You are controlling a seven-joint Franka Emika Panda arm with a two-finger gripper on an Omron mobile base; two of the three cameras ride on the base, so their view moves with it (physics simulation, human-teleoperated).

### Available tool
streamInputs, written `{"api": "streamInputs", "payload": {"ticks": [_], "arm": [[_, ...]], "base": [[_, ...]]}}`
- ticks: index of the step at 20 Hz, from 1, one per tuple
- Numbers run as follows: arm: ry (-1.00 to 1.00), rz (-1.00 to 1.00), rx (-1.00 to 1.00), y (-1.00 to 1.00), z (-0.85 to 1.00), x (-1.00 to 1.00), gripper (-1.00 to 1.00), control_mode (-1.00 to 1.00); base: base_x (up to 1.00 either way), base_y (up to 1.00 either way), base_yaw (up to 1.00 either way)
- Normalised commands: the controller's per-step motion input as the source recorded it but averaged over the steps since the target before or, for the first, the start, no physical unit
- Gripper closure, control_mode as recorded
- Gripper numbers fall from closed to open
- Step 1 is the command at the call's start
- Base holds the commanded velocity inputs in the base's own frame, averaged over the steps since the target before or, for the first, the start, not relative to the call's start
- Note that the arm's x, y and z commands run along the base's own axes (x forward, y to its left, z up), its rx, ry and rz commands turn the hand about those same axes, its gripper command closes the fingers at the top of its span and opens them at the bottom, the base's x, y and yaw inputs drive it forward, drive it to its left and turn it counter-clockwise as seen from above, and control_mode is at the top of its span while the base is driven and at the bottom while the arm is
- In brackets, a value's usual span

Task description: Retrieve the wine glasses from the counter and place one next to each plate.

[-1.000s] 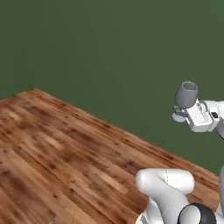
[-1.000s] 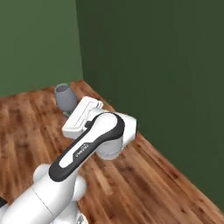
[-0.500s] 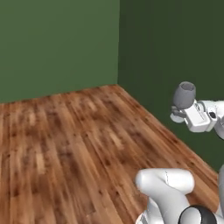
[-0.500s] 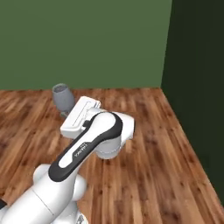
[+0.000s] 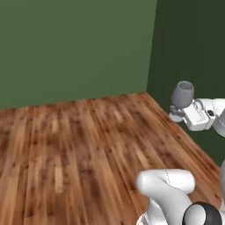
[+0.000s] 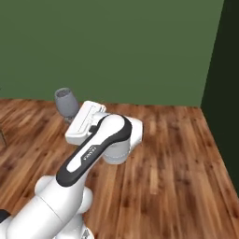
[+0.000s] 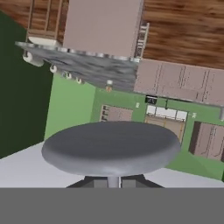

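Observation:
A translucent grey wine glass (image 5: 183, 93) stands upright in the air over the wooden floor, with my gripper (image 5: 179, 110) shut on its thin stem. From the right base view the same wine glass (image 6: 65, 101) rises just past the white hand, where the gripper (image 6: 70, 116) holds it. In the hand view, which is rolled upside down, the wine glass's round foot (image 7: 111, 148) spreads wide just beyond the gripper (image 7: 113, 182). I cannot make out the plates, and I cannot tell the counter with certainty.
Green walls meet in a corner (image 5: 151, 88) ahead, with bare wooden floor (image 5: 79, 149) before them. Far off in the hand view a marbled slab (image 7: 83, 65) tops a mauve-brown block, beside low mauve-brown cabinets (image 7: 179, 81) along a light green wall.
The whole picture has slid as the base turned: the room corner moved to the right in both base views. The glass stays in the same grip.

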Motion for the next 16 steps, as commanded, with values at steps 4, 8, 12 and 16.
{"api": "streamInputs", "payload": {"ticks": [4, 8, 12, 16], "arm": [[0.0, 0.0, 0.0, 0.0, 0.0, 0.0, 1.0, 1.0], [0.0, 0.0, 0.0, 0.0, 0.0, 0.0, 1.0, 1.0], [0.0, 0.0, 0.0, 0.0, 0.0, 0.0, 1.0, 1.0], [0.0, 0.0, 0.0, 0.0, 0.0, 0.0, 1.0, 1.0]], "base": [[1.0, 0.0, 0.19], [1.0, 0.0, 0.21], [1.0, 0.09, 0.18], [1.0, 0.02, 0.25]]}}
